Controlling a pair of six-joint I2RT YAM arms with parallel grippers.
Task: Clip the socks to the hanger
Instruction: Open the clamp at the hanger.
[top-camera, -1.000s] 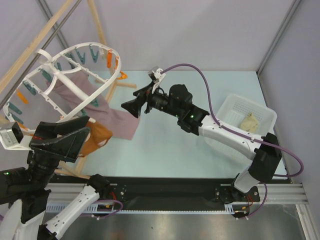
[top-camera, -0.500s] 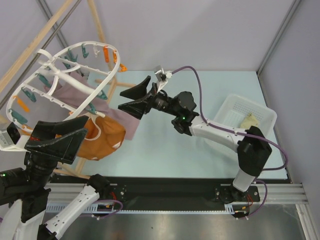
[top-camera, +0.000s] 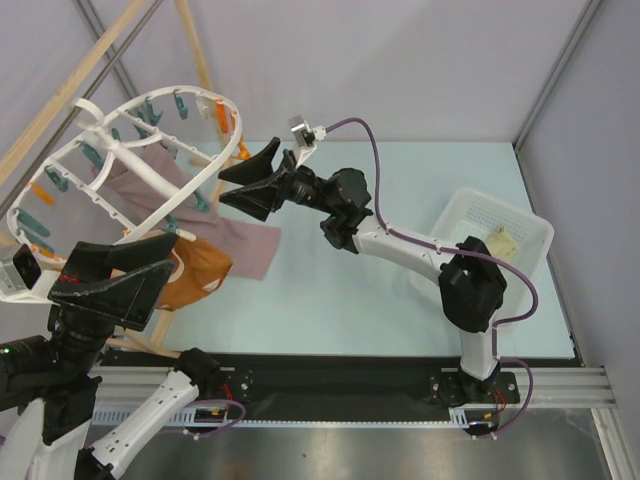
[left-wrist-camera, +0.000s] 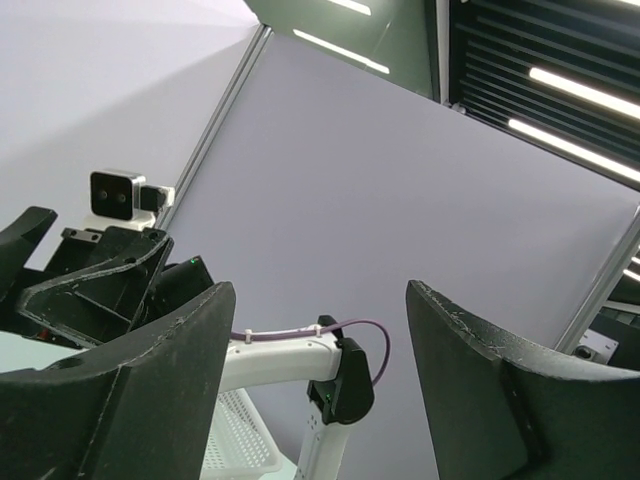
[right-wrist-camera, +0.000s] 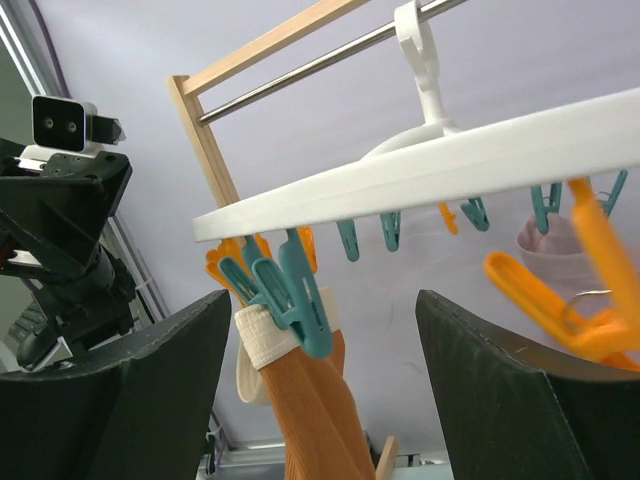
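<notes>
Sock (top-camera: 503, 243), pale cream and crumpled, lies alone in the white perforated basket (top-camera: 478, 215), toward its right wall. The basket sits at the table's (top-camera: 330, 290) right edge, well apart from the hanger (top-camera: 130, 160) on the far left.

The hanger is a white oval frame that hangs tilted by its hook (right-wrist-camera: 428, 55) from a metal bar (right-wrist-camera: 330, 55) on a wooden rack (right-wrist-camera: 205, 140). Teal and orange pegs line its rim. In the right wrist view a teal peg (right-wrist-camera: 292, 292) on the near rim bites the pale band at the top of an orange-brown cloth (right-wrist-camera: 310, 410). An orange peg (right-wrist-camera: 545, 290) hangs to its right, and a mauve-pink cloth (top-camera: 250, 245) droops under the frame.

The right gripper (top-camera: 226, 185) is reached across the table to just beside the hanger's right rim. Its jaws are spread wide with nothing between them, and whether either finger touches the rim cannot be told. The right arm spans the stretch between basket and hanger.

The left gripper (top-camera: 175, 252) hangs at the near left, below the hanger and over the orange-brown cloth. It too is spread wide and holds nothing. Its wrist view looks between the fingers at the right arm and the back wall.
</notes>
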